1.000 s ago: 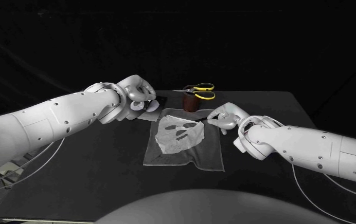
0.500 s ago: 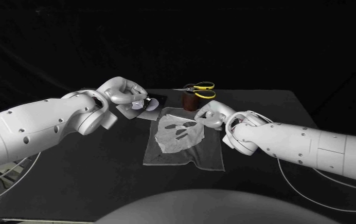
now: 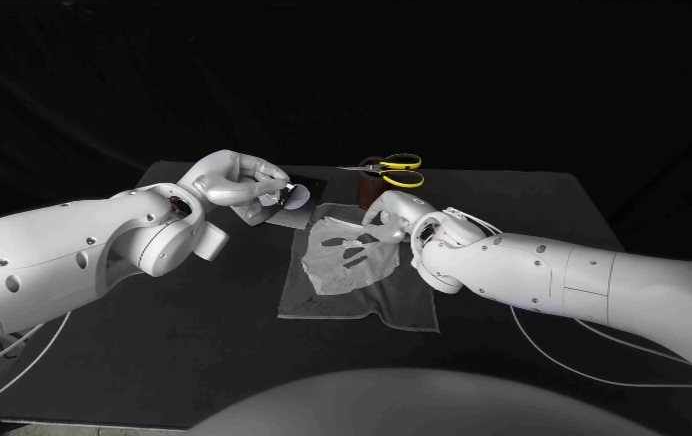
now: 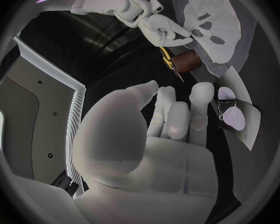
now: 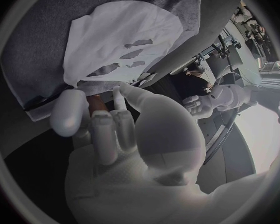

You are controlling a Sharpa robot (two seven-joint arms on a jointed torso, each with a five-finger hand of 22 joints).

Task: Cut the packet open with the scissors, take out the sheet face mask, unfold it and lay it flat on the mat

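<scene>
1. The black counter (image 3: 505,196) carries the dark grey cloth mat (image 3: 368,306), my landmark here. Nothing on it crowds the mat's near half, so there is room to draw the sheet that way.
2. The white sheet face mask (image 3: 346,261), eye and mouth holes showing, lies opened out on the mat's far half. I judge the step in hand to be the last flattening.
3. The right hand (image 3: 389,218) hovers near the mat's far right corner, fingertips over the mask's edge. Best to stroke outward from the middle of the mask with a light touch, since wet sheet will likely cling and fold over if lifted.
4. The left hand (image 3: 238,178) hovers off the mat's far left corner, fingers half curled and grasping nothing. It could pin the mask's opposite edge.
5. The cut silvery packet (image 3: 286,199) lies just beside that corner; keep it off the mat.
6. The yellow-handled scissors (image 3: 392,172) lie across the top of a brown holder (image 3: 371,192) just beyond the mat.
</scene>
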